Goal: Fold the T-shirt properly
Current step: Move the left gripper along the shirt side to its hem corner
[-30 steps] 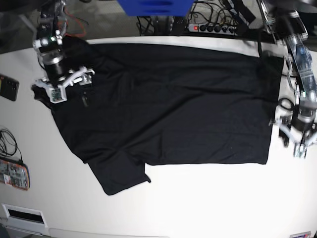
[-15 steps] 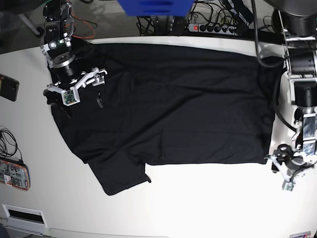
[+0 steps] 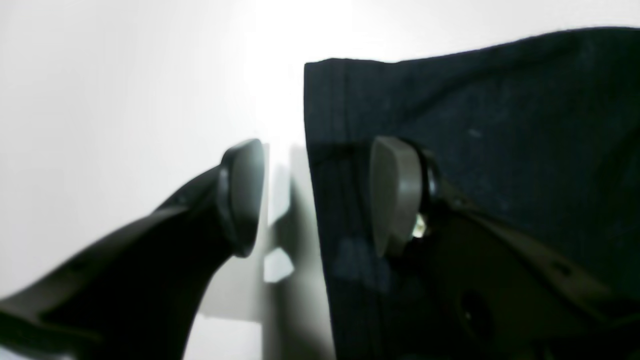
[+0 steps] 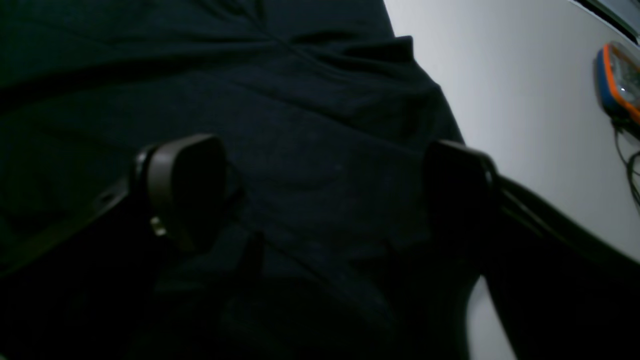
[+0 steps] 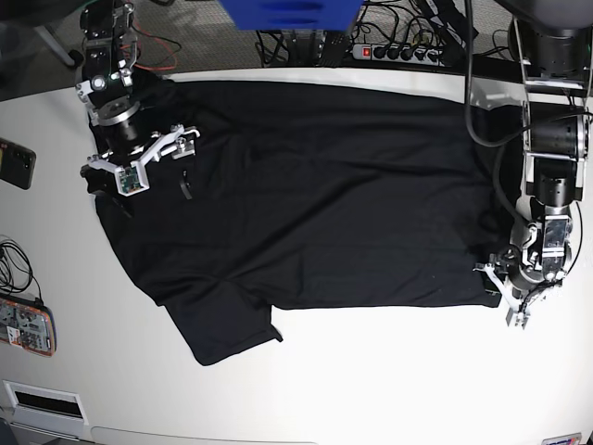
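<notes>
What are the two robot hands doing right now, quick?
Left gripper: open, straddling the T-shirt corner edge, not gripping.
Right gripper: wide open over the shirt, holding nothing.

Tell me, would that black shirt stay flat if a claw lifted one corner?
Probably not. The T-shirt lies thin and creased on the table, so it would likely droop and fold. The edge beside the left gripper looks light, so it may slide.

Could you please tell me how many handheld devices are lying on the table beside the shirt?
2, both at the base view's left table edge: a dark phone-like device level with the shirt's upper part, and an orange-rimmed device lower down with a cable. Others may lie outside the frame.
</notes>
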Motion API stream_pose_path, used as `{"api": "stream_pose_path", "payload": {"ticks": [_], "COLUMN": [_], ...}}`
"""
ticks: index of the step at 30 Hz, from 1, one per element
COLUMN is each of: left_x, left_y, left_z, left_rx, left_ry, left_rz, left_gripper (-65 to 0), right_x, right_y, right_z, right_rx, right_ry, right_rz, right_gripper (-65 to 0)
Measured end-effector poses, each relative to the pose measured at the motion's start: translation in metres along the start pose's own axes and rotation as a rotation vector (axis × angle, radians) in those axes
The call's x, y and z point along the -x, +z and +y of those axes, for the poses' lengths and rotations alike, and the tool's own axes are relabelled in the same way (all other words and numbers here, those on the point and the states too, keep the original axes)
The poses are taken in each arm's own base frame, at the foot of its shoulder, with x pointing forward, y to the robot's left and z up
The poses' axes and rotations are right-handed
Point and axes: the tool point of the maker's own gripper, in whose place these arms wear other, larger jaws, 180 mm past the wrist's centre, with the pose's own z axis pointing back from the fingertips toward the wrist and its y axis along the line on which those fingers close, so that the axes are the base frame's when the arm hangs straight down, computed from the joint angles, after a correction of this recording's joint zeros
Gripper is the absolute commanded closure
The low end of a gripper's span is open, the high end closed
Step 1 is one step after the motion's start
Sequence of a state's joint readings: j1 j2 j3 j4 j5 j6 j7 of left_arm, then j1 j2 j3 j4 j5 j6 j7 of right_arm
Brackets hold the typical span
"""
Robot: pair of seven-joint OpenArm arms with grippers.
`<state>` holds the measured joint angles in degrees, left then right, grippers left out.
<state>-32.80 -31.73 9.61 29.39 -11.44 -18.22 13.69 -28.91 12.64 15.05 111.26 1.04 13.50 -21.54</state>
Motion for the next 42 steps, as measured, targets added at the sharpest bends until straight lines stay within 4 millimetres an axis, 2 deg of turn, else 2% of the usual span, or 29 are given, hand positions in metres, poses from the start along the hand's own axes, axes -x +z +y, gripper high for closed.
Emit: {"api": "stream_pose_path", "payload": {"ticks": [4,6,9,11,13,24,25,28,30,31,34,36,38,42], "left_x": [0.004,0.006,0.007,0.006,0.004,0.002,0.001,0.0,0.0,-0.006,-0.037,-0.045,-0.038,-0.004], "left_y": [-0.001,-0.001,-0.003,-0.005,-0.006,-0.004,-0.003,0.007,0.017,0.022,0.038,0.04,0.038,0.027], "left_z": [-0.005,-0.005,-0.011,-0.019,-0.024,-0.018,-0.015,-0.003,0.01,0.019,0.035,0.032,0.019,0.0], "left_rx": [0.004,0.004,0.016,0.029,0.035,0.028,0.029,0.04,0.031,0.026,0.052,0.083,0.134,0.2], "left_ry": [0.014,0.016,0.016,0.017,0.011,0.046,0.094,0.211,0.225,0.227,0.205,0.186,0.169,0.204], "left_rz": [-0.057,-0.054,-0.051,-0.058,-0.059,-0.07,-0.073,-0.075,-0.05,-0.057,-0.136,-0.158,-0.14,-0.062], "left_gripper": [-32.4,-29.5,-14.6,-0.1,0.0,0.0,-3.7,-20.4,-30.1,-33.1,-37.7,-38.9,-38.9,-38.9], "right_x": [0.0,0.0,0.0,0.0,0.0,0.0,0.0,0.0,0.005,0.007,0.008,0.008,0.008,0.008], "right_y": [0.0,0.0,0.0,0.0,0.0,0.0,0.0,0.0,0.0,0.0,0.0,0.0,0.0,0.0], "right_z": [-0.001,-0.001,-0.001,0.0,0.0,-0.001,0.0,-0.001,0.0,0.0,0.0,-0.001,0.0,-0.001], "right_rx": [0.004,0.003,0.004,0.002,0.001,0.003,0.003,0.003,0.002,0.003,0.003,0.003,0.003,0.003], "right_ry": [0.0,-0.001,0.0,-0.001,-0.001,0.0,0.0,0.0,-0.001,-0.001,0.0,0.0,0.0,-0.001], "right_rz": [0.0,0.0,0.0,0.001,0.0,-0.001,0.0,0.0,0.028,0.041,0.045,0.045,0.045,0.045], "right_gripper": [-58.3,-58.3,-58.3,-58.3,-58.3,-58.3,-58.3,-58.3,-58.3,-58.3,-58.3,-58.3,-58.3,-58.3]}}
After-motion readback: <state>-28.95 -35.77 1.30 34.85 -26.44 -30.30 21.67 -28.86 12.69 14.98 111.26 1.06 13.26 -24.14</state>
